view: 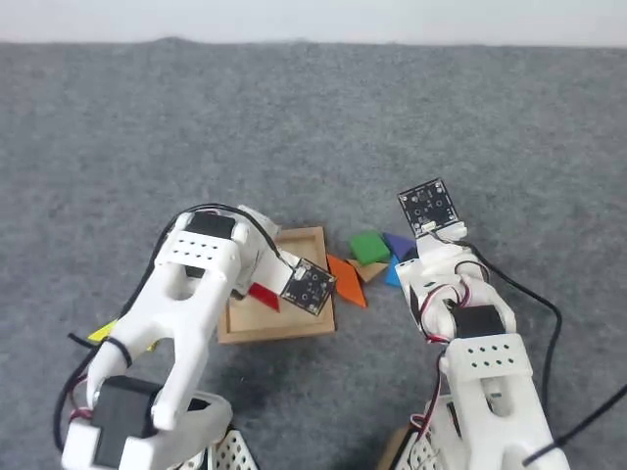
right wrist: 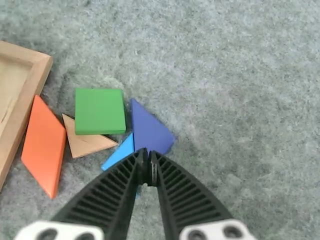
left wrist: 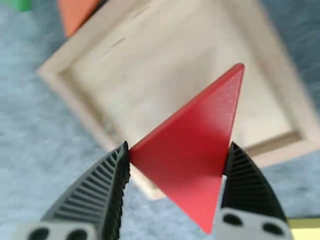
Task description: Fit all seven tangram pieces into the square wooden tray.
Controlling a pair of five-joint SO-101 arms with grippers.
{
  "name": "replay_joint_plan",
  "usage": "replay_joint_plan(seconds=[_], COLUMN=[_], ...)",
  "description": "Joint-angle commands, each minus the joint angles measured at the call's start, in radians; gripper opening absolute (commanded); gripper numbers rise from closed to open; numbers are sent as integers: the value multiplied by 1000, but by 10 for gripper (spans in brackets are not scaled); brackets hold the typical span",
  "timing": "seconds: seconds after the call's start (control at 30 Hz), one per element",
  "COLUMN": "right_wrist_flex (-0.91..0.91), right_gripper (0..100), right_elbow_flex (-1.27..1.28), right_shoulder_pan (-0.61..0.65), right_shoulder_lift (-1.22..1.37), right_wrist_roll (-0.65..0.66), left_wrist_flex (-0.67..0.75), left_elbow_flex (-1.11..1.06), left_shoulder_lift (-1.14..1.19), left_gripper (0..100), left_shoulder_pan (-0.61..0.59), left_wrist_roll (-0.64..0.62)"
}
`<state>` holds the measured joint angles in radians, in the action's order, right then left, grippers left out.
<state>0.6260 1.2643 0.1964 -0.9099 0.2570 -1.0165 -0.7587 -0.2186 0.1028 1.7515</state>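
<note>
Left hand (left wrist: 178,150) pinches the red triangle (left wrist: 200,125) between its fingers, above the wooden tray (view: 277,331). Right hand (right wrist: 146,162) is closed on nothing, tips at the light-blue triangle (right wrist: 120,152). Beyond it on the counter, beside the tray, lie the purple triangle (right wrist: 150,130), green square (right wrist: 100,111) and orange parallelogram (right wrist: 44,145).

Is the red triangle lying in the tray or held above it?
Held: the left end effector grips the red triangle flat above the tray.

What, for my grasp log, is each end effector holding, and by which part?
Left end effector: the red triangle, pinched between one corner and the opposite edge, above the wooden tray. Right end effector: shut, holding nothing.
</note>
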Motion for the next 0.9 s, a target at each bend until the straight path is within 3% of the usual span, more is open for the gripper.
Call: replay_joint_plan(seconds=[0.0,0.27,0.37,0.63,0.87], right_wrist_flex=[-8,-8,-8,-8,-8], right_gripper=[7,7,7,7,8], right_elbow_flex=[-49,-49,-49,-49,-51], right_shoulder_pan=[-18,-18,-18,-18,-18], right_shoulder_lift=[-7,-7,-7,-7,-7], right_wrist_roll=[12,12,14,14,14], left_wrist_flex=[80,43,20,-110,-40], left_elbow_flex=[5,-41,-51,-54,-48], left_shoulder_lift=[-43,-46,-46,-46,-48], left_gripper=[133,132,132,133,133], left_shoulder_pan=[-14,0,8,0,31], left_wrist_roll=[17,28,144,644,700])
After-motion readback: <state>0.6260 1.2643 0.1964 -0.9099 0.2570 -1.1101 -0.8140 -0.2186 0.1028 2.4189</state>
